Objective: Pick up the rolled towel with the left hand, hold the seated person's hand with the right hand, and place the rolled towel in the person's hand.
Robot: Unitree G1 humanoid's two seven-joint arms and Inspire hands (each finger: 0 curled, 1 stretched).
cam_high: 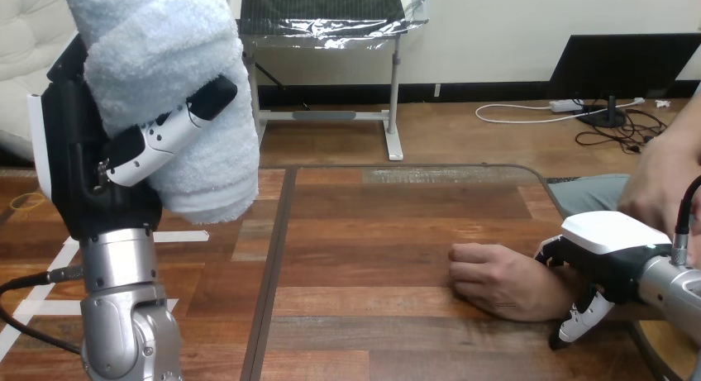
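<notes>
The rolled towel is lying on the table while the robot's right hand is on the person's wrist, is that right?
Not quite. The head view shows the rolled towel held up above the table in the left hand, thumb curled round it, not lying there. The right hand is on the person's wrist, as you said.

The left hand (76,154) and the right hand (613,247) are black with white shells and black-and-white fingers (581,316). The left forearm (126,319) and the right forearm (671,287) are silver, rounded metal.
</notes>
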